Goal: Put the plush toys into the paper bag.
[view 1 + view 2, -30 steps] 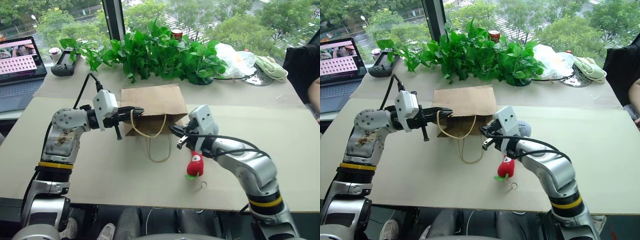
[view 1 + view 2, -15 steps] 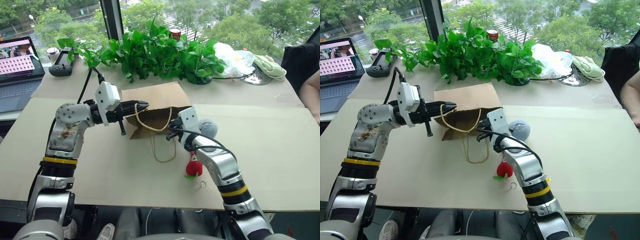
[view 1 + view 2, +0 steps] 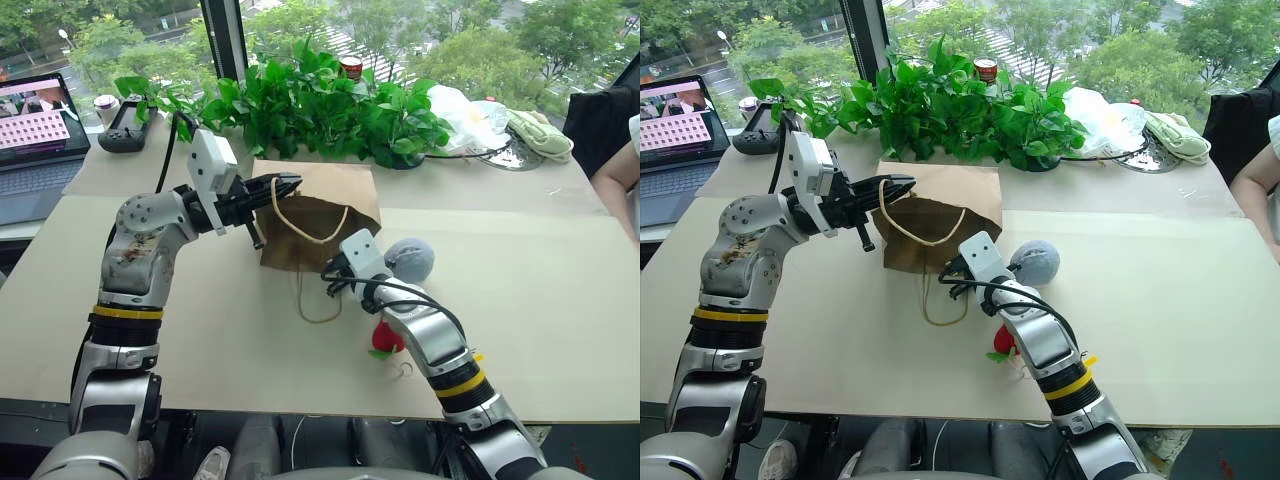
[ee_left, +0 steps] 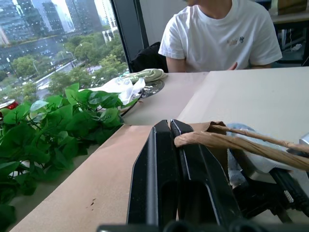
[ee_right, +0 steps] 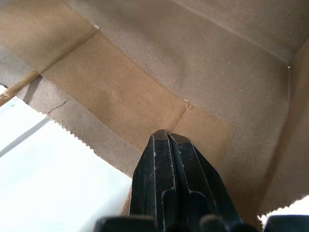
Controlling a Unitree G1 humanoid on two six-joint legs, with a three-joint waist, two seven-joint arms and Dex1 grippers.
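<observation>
The brown paper bag (image 3: pixel 325 185) lies on the table with its mouth toward me. My left gripper (image 3: pixel 289 183) is shut on one cord handle (image 4: pixel 241 145) and holds the bag's upper side up, so the mouth gapes. My right gripper (image 3: pixel 329 274) is shut with nothing in it, its tips at the mouth; the right wrist view looks into the bag's paper inside (image 5: pixel 145 96). The round grey-blue plush toy (image 3: pixel 410 260) sits just right of the bag, beside my right wrist. The red chili toy (image 3: pixel 388 338) lies nearer me, partly behind my right forearm.
Leafy plants (image 3: pixel 320 100) line the table's far side behind the bag. A laptop (image 3: pixel 40 125) and a game controller (image 3: pixel 128 125) are at far left. A white plastic bag (image 3: pixel 465 120) and a pale green cloth (image 3: pixel 540 135) lie far right. A person (image 4: pixel 217 34) sits at the right.
My left gripper rose with the handle and pulled the bag's mouth open. My right gripper sank and moved left from the right side of the bag's mouth to its lower edge.
</observation>
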